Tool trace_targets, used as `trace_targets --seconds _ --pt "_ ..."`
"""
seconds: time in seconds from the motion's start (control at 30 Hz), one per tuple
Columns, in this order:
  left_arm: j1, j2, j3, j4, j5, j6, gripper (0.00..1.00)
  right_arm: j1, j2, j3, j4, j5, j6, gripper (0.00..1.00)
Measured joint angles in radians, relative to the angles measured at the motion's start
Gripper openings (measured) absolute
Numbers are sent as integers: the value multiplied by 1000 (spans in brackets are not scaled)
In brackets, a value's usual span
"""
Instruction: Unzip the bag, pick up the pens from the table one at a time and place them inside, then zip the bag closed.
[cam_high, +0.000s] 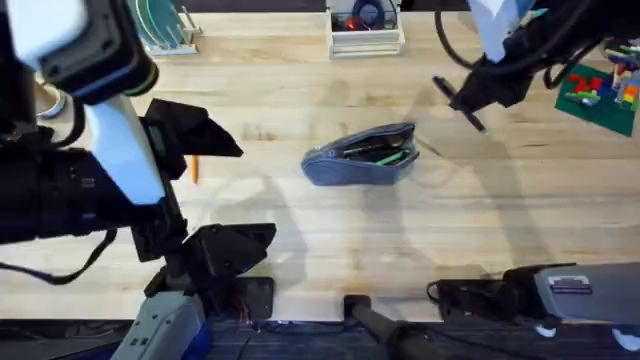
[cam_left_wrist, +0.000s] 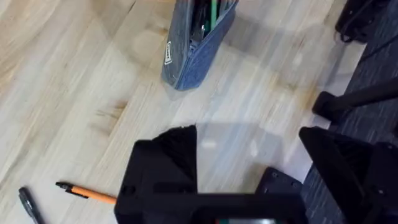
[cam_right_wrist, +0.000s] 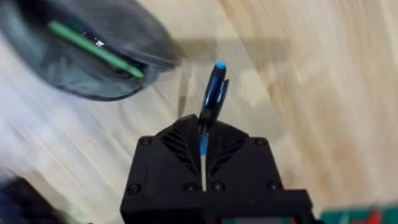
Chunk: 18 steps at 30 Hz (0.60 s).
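My right fingers (cam_right_wrist: 203, 134) pinch a blue pen (cam_right_wrist: 213, 93), with the open bag (cam_high: 362, 156) on the bench (cam_high: 480, 210) just beyond its tip. My left fingers (cam_left_wrist: 249, 168) stand spread, an orange pen (cam_left_wrist: 87, 192) lying beside them.

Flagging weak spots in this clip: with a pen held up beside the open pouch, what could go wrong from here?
1. The right pincer pinches the blue pen near its middle, so it may tilt or slip before reaching the pouch.
2. The pouch's opening looks narrow and already holds a green pen; the new one could catch on the rim and fall onto the table.
3. The orange pen lies close by the left pincer and could get knocked.
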<state>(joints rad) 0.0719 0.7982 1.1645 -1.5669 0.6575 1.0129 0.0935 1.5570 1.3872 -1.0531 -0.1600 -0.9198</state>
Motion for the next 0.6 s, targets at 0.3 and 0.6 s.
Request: trace_targets --seconds 0.3,0.6 --pt "0 0 0 0 0 0 995 27 0 0 11 -245 -363 32" --pt "0 0 0 0 0 0 995 48 0 0 11 -461 -501 32"
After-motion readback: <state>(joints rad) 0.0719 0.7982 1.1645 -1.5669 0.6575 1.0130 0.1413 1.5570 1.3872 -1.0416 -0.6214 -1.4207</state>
